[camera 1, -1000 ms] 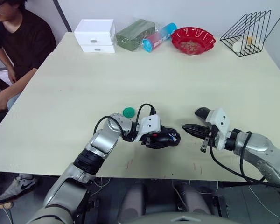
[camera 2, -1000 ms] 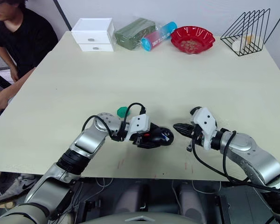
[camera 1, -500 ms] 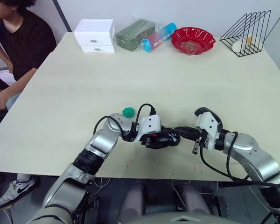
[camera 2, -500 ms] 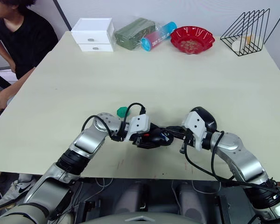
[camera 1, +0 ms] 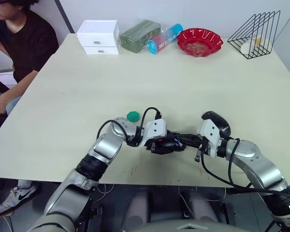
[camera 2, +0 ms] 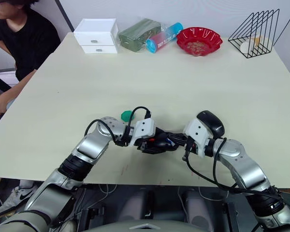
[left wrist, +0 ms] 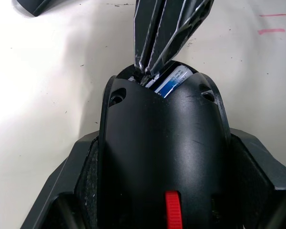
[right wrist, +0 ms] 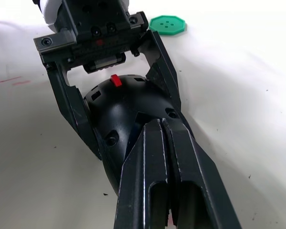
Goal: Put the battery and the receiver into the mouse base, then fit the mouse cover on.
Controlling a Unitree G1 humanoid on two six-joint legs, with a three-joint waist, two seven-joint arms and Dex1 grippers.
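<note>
Here, view by view.

Head views, left claw [camera 1: 170,143]: gripping the mouse base [camera 1: 171,142] from both sides, low on the worktop [camera 1: 183,82] near its front edge.
Head views, right claw [camera 1: 187,140]: fingers pressed together, tips reaching into the open rear end of the mouse base.
Head views, mouse cover [camera 1: 217,123]: lies on the worktop just behind the right wrist, apart from the base.
Head views, green button [camera 1: 133,116]: sits on the worktop just behind the left forearm.
Head views, far edge: white drawers [camera 1: 98,36], a green packet [camera 1: 139,35], a tube [camera 1: 164,38], a red bowl [camera 1: 199,42] and a wire rack [camera 1: 256,35]; a person [camera 1: 19,43] sits at the left corner.
Left wrist view, mouse base: clamped between the two black fingers [left wrist: 74,183], red wheel nearest the camera.
Left wrist view, battery [left wrist: 174,79]: its blue end lies inside the open compartment, beside the tips of the right claw.
Left wrist view, receiver: cannot tell.
Right wrist view, right claw: closed, tips at the base's rear opening.
Right wrist view, left claw: its fingers flank the base on either side.
</note>
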